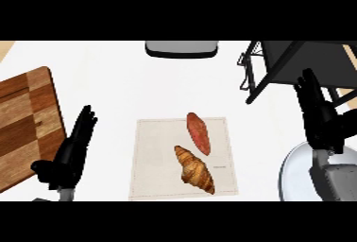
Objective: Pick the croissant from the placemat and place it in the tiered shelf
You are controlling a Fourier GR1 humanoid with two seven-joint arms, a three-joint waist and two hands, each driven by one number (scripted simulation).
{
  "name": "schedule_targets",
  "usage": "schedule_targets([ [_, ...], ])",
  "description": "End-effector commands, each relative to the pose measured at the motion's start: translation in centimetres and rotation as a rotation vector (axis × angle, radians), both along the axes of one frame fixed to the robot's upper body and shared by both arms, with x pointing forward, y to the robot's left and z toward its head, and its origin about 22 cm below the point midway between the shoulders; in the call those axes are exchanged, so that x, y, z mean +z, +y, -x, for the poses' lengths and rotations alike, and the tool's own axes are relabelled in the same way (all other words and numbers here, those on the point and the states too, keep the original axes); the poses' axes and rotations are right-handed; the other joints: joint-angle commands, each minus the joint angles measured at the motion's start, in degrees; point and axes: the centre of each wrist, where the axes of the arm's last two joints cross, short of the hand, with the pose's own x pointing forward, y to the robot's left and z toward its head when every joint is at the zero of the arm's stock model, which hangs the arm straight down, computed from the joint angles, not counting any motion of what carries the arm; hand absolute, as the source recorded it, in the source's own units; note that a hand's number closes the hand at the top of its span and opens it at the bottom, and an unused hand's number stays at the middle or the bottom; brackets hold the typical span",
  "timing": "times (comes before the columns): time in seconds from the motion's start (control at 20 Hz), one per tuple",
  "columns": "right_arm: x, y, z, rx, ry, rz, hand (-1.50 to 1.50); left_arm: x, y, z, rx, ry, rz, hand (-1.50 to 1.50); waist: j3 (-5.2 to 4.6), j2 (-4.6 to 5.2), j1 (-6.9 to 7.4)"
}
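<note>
White and smooth, the counter [105, 61] fills most of the head view, with a wooden cutting board [21, 123] of striped light and dark planks and rounded corners lying at its left edge. Near the middle lies a pale, cloth-like rectangular placemat [150, 160] with a faint stitched border. On it rests the croissant [195, 170], golden brown, ridged and tapering to dark tips, set at a slant across the mat's lower right part. Just above it, nearly touching its upper end, lies a reddish-orange sweet potato [199, 133], long, smooth and pointed at both ends. At the upper right stands the tiered shelf [293, 64], a dark metal frame with a flat grey tray and thin wire sides. A grey, rounded object [182, 48] sits at the far edge, only partly seen. A pale round plate [296, 172] shows at the lower right, partly hidden by the right forearm. The left hand [73, 146] rests between the board and the mat, fingers straight and close together, holding nothing. The right hand [322, 113] is raised in front of the shelf, fingers straight and pointing up, also holding nothing.
</note>
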Motion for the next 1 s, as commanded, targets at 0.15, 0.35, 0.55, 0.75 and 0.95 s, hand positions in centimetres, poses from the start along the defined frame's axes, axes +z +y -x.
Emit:
schedule_targets([
  [0.15, 4.0, 0.6, -0.5, 0.313, -0.219, 0.131, 1.5, -0.5, 2.6, -0.4, 0.069, 0.245, 0.032, 0.0, 2.4, -0.41, 0.63],
  [0.35, 1.7, -4.1, -0.4, 0.239, 0.033, 0.577, 1.5, -2.8, 3.3, 0.4, 0.071, 0.404, 0.064, 0.0, 2.14, 0.49, 1.06],
  [0.55, -2.6, -2.3, -1.0, 0.394, 0.02, 0.264, -1.5, -2.9, 3.3, -0.7, 0.043, 0.454, 0.1, 0.0, 2.35, -0.23, 0.88],
  [0.75, -1.2, -4.6, -0.9, 0.567, -0.025, 0.309, -1.5, -2.3, 4.9, 0.5, 0.052, 0.461, 0.091, 0.0, 2.34, -0.48, 1.0],
  [0.95, 2.7, -3.4, -0.4, 0.764, 0.015, 0.376, -1.5, -0.4, 5.6, -2.3, 0.074, 0.461, 0.096, 0.0, 2.25, -0.63, -0.01],
])
